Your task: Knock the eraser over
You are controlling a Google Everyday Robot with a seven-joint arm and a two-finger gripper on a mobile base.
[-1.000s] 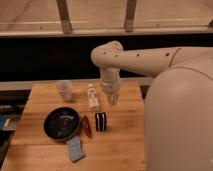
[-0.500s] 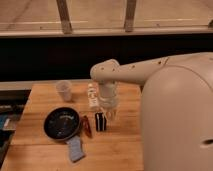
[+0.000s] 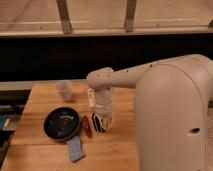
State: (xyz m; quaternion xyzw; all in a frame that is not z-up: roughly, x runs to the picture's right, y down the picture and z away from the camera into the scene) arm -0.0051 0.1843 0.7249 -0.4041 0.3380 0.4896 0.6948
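The eraser, a small black block with a white band, sits tilted on the wooden table, right of the black bowl. My gripper hangs from the white arm at a slant over the eraser, its fingers reaching the eraser's top and right side. A red-brown wedge-shaped thing lies just left of the eraser. A white-and-tan small bottle stands behind, partly hidden by the wrist.
A black bowl sits at centre left. A clear cup stands at the back left. A blue-grey sponge lies near the front edge. My white body fills the right side.
The arm has swung left and lowered, bringing the gripper from above the bottle's right side down onto the eraser. The eraser now sits tilted.
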